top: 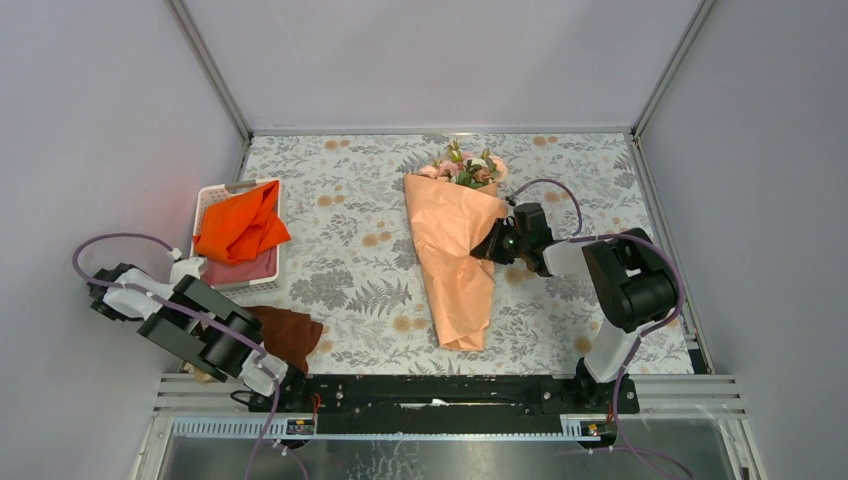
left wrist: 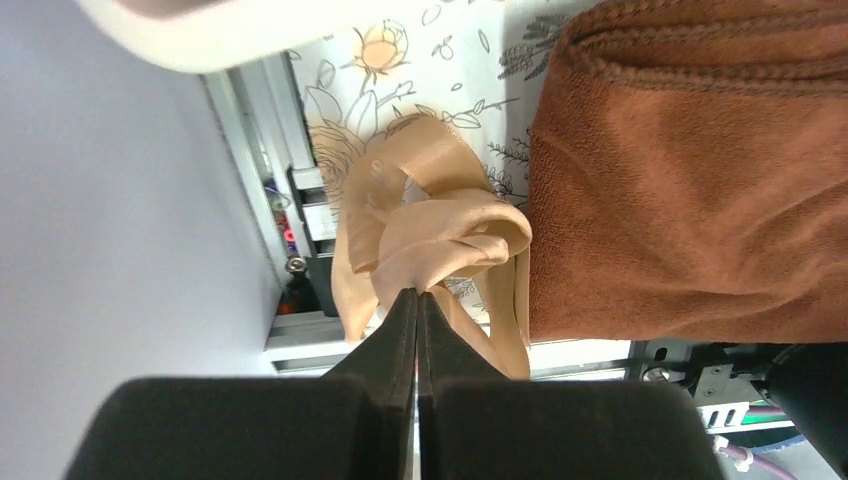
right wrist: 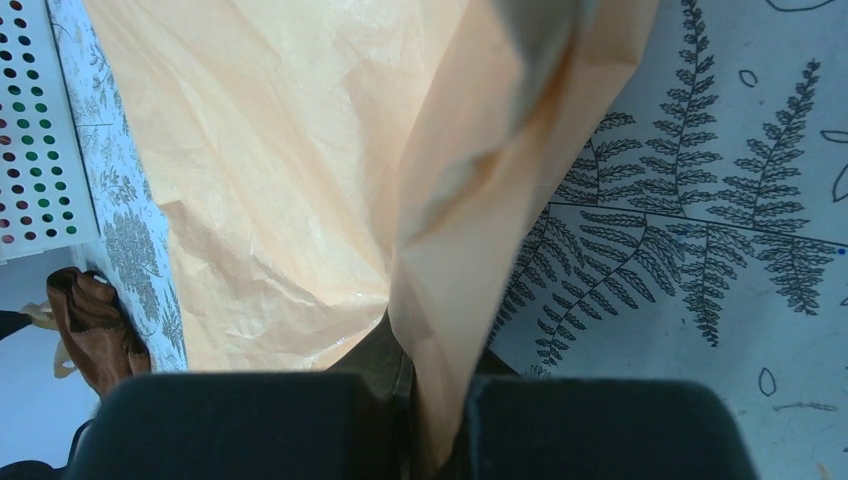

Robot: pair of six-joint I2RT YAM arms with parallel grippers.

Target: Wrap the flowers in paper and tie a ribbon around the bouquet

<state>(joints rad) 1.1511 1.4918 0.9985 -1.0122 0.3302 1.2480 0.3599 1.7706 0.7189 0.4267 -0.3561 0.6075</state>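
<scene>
**Ribbon pinched, bouquet mid-bench**

The left pincer [left wrist: 417, 295] is clenched on a bunched loop of ribbon [left wrist: 440, 235] beside the brown cloth [left wrist: 690, 180], at the lower left of the top view. The bouquet [top: 455, 250] lies up and right of it, with its flowers toward the top and its tail toward the bottom. The right pincer [right wrist: 435, 400], its arm reaching leftward, grips the paper [right wrist: 280, 150] edge. The left arm is folded low.

Pretty plain setup here: the counter [top: 350, 210] has a pale cover printed with grey ferns and little orange blooms; flat lilac-grey panels box it in, back wall [top: 430, 60], left wall [top: 100, 120] and right wall [top: 760, 130]. Silver metal posts [top: 212, 72] run up the back corners; a black rail [top: 450, 392] crosses the near edge; the light's soft and even.
</scene>
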